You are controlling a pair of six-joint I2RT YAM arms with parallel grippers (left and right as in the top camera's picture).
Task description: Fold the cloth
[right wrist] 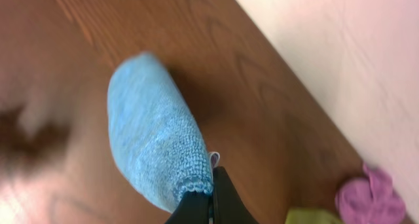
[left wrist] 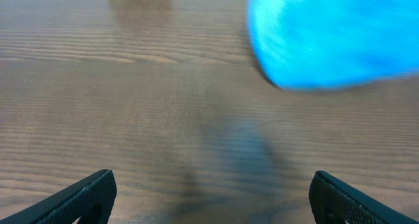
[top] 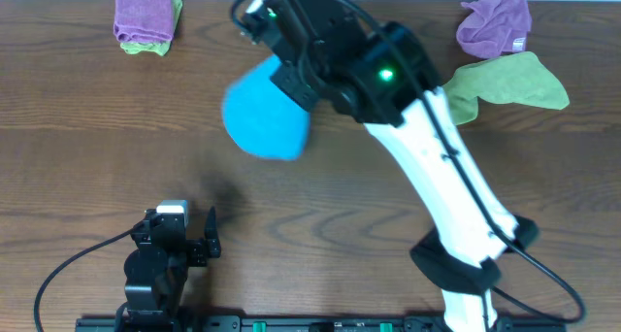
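The right pincer [right wrist: 208, 199] is clamped on one edge of the cloth [top: 264, 114], which hangs bunched and blurred above the worktop [top: 97, 167], toward its far side. The left pincer [left wrist: 213, 179] waits low near the front edge, spread wide and empty. No fold looks made yet. The next move calls for laying the cloth out flat.
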